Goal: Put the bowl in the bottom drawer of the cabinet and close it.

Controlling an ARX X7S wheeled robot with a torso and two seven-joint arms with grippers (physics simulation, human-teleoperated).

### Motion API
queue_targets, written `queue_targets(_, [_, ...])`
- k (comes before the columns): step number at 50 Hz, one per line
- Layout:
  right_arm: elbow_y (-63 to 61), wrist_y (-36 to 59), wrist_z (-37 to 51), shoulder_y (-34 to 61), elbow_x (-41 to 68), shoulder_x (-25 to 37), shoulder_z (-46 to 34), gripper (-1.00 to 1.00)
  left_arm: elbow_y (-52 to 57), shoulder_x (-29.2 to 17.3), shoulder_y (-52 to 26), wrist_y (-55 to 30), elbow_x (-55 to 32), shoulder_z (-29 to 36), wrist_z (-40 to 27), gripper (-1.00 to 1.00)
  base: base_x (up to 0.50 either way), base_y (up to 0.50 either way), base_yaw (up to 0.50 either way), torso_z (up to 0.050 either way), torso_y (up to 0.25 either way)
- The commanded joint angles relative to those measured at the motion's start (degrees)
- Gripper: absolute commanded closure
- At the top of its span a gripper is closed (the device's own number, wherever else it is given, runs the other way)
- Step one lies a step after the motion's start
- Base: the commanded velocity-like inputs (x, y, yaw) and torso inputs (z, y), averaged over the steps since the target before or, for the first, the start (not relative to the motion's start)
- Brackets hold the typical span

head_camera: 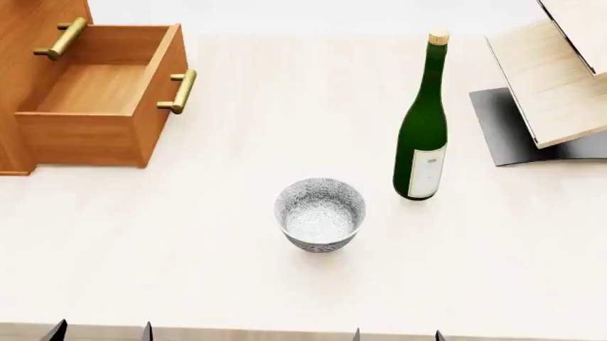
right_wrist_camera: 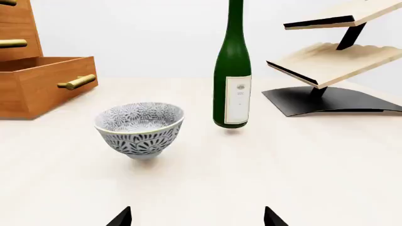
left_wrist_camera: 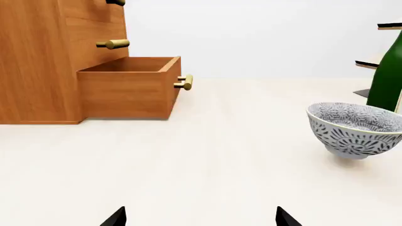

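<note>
The speckled white bowl (head_camera: 320,213) (left_wrist_camera: 357,127) (right_wrist_camera: 139,127) stands upright on the pale tabletop, near the middle. At the far left is the orange-brown cabinet (head_camera: 24,28) (left_wrist_camera: 37,56). Its bottom drawer (head_camera: 95,92) (left_wrist_camera: 125,89) (right_wrist_camera: 44,80) is pulled out and holds nothing. My left gripper (head_camera: 102,332) (left_wrist_camera: 199,216) is open at the near edge, left of the bowl and well short of it. Also at the near edge, my right gripper (head_camera: 399,335) (right_wrist_camera: 197,216) is open, slightly right of the bowl. Neither holds anything.
A tall green wine bottle (head_camera: 422,135) (right_wrist_camera: 234,70) stands just right of and behind the bowl. A pale wooden rack on a grey base (head_camera: 559,78) (right_wrist_camera: 326,61) fills the far right. The drawer's brass handle (head_camera: 180,91) juts toward the table's middle.
</note>
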Motion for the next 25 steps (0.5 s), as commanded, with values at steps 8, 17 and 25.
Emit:
queue_targets(8, [0.38, 0.58, 2.69, 0.05, 1.05, 2.29, -2.94, -1.0, -0.1, -2.16, -0.11, -0.04, -2.26, 2.62, -2.72, -1.0, 0.0, 0.0, 0.0, 0.0, 0.0])
queue_targets(17, [-0.45, 0.28, 4.01, -0.2, 1.67, 3.29, -4.16, -1.0, 14.36, -4.12, 7.29, -5.15, -1.12, 3.1, -5.82, -1.0, 0.0, 0.0, 0.0, 0.0, 0.0])
queue_targets(25, [-9.24, 9.52, 5.68, 0.97, 3.34, 4.27, -3.44, -1.0, 17.87, -5.14, 17.47, 1.17, -2.85, 1.48, -7.06, -1.0, 0.0, 0.0, 0.0, 0.0, 0.0])
